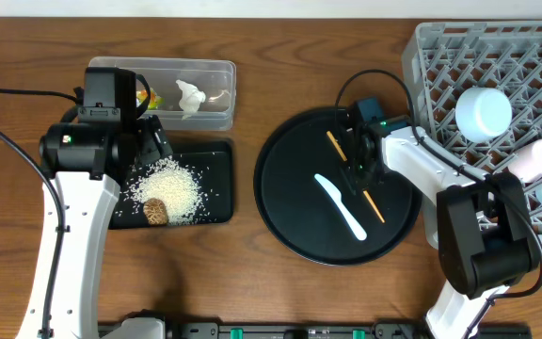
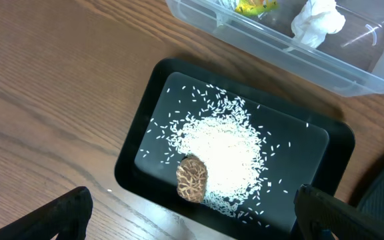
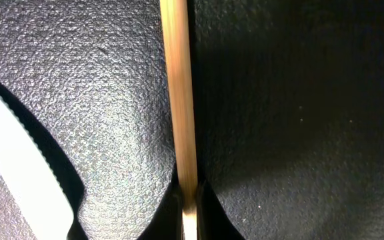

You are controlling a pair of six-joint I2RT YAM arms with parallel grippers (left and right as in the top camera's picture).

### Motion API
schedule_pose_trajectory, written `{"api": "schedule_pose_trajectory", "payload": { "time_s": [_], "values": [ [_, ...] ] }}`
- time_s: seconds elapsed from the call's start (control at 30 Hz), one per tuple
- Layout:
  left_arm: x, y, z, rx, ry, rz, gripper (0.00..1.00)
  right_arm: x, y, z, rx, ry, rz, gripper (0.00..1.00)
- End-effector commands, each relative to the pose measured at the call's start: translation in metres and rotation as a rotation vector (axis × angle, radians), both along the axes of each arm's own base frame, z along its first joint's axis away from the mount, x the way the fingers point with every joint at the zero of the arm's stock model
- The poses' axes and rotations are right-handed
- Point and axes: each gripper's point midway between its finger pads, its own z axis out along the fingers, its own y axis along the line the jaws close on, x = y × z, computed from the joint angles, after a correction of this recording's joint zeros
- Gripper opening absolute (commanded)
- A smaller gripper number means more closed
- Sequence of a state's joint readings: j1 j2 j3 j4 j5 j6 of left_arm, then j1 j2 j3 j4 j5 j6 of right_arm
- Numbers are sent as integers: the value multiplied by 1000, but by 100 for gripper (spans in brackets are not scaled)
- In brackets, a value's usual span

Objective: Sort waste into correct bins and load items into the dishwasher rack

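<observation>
Wooden stick [image 3: 179, 100] pinched, waste binned
Overhead, we saw rice [image 1: 172, 184] and a brown lump [image 1: 155, 211] in the black rectangular tray [image 1: 216, 179] at 9 o'clock, and tissue [image 1: 190, 96] and wrapper [image 1: 147, 97] in the clear tub [image 1: 219, 94] at 11. Left wrist: left fingers [image 2: 65, 213] gaped wide, holding nothing, above the rice. Right wrist: right fingers [image 3: 213, 223] clamped the wooden stick over the round tray [image 3: 312, 100].

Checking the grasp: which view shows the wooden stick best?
Right wrist: wooden stick close up, pinched in the shut right gripper. Overhead shows both its ends over the round black tray, middle hidden by that gripper. Left wrist misses it.
</observation>
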State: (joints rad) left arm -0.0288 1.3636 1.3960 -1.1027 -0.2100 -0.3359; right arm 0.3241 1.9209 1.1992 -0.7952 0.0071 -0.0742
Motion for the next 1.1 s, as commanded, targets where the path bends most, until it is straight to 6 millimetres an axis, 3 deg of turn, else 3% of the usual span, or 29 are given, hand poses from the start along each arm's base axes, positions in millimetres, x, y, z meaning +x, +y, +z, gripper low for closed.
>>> {"api": "schedule_pose_trajectory", "payload": {
  "time_s": [0.0, 0.2, 0.43, 0.57, 0.67, 0.83, 1.07],
  "values": [
    [0, 2, 0, 16, 10, -8, 98, -7, -15, -15, -73, 41, -2, 1],
    [0, 2, 0, 16, 10, -8, 98, -6, -9, 2, -42, 45, -3, 1],
    [0, 2, 0, 16, 10, -8, 98, 21, -7, 78, 55, -90, -81, 1],
    [0, 2, 0, 16, 10, -8, 98, 40, -28, 128, 87, -230, -157, 1],
    [0, 2, 0, 16, 10, -8, 98, 51, -61, 155, 52, -323, -236, 1],
    [0, 2, 0, 16, 10, -8, 98, 63, -110, 162, 35, -378, -360, 1],
    [0, 2, 0, 16, 10, -8, 98, 88, -150, 150, 26, -426, -455, 1]
  ]
}}
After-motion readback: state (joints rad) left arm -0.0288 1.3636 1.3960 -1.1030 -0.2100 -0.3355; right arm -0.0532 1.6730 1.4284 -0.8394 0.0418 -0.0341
